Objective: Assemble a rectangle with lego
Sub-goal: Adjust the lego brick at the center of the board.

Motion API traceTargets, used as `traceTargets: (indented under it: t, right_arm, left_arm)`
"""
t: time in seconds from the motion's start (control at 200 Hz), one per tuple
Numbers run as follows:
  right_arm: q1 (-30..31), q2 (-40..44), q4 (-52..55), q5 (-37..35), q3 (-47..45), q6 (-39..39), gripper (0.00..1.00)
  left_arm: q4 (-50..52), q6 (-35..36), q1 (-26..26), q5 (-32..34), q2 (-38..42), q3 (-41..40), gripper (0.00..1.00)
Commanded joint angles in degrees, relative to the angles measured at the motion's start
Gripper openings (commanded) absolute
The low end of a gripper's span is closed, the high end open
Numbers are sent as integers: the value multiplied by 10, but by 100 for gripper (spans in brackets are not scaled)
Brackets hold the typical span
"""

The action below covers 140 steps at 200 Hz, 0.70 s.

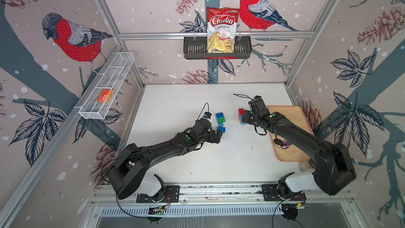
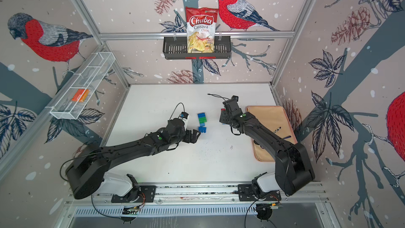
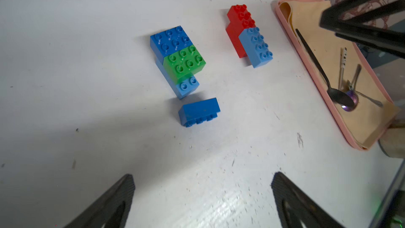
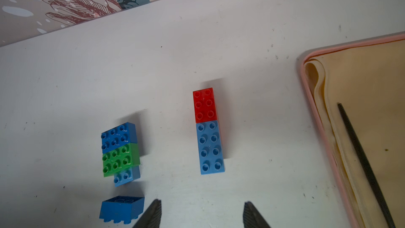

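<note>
Two lego groups lie mid-table. A dark blue brick and a green brick sit joined on a light blue one (image 1: 220,118) (image 2: 201,118) (image 3: 177,58) (image 4: 119,150). A loose dark blue brick (image 1: 221,130) (image 2: 202,129) (image 3: 199,111) (image 4: 121,209) lies tipped over just in front of it. To the right, red bricks carry a light blue brick (image 1: 241,115) (image 3: 247,33) (image 4: 209,130). My left gripper (image 1: 218,136) (image 2: 194,135) (image 3: 203,179) is open, just short of the loose brick. My right gripper (image 1: 245,117) (image 2: 223,117) (image 4: 202,205) hangs open over the red and light blue group, holding nothing.
A pink tray (image 1: 282,107) (image 3: 282,18) (image 4: 306,62) with a beige cloth and cutlery lies right of the bricks, under the right arm. A chips bag (image 1: 221,29) stands in a black basket on the back wall. A white mesh basket (image 1: 105,88) on the left wall holds an orange box.
</note>
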<state>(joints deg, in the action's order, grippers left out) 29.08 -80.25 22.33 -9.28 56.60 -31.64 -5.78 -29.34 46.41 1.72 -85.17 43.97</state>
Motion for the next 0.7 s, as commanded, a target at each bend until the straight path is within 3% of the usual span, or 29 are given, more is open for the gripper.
traceTargets:
  t: [0.0,0.315,0.52,0.695]
  right_arm:
    - [-11,15,-45,47,-17,-1,64]
    - [-64,37,-85,111,-62,15,64]
    - [-88,36,-97,138,-73,18,64]
    - [-94,34,-101,143,-78,18,64]
  left_arm:
    - [-49,-56,3,36,-62,31,97]
    - [-50,-75,30,97,-196,112,92]
    - [-28,-55,48,147,-238,148,89]
    - [-12,-59,48,180,-246,153,79]
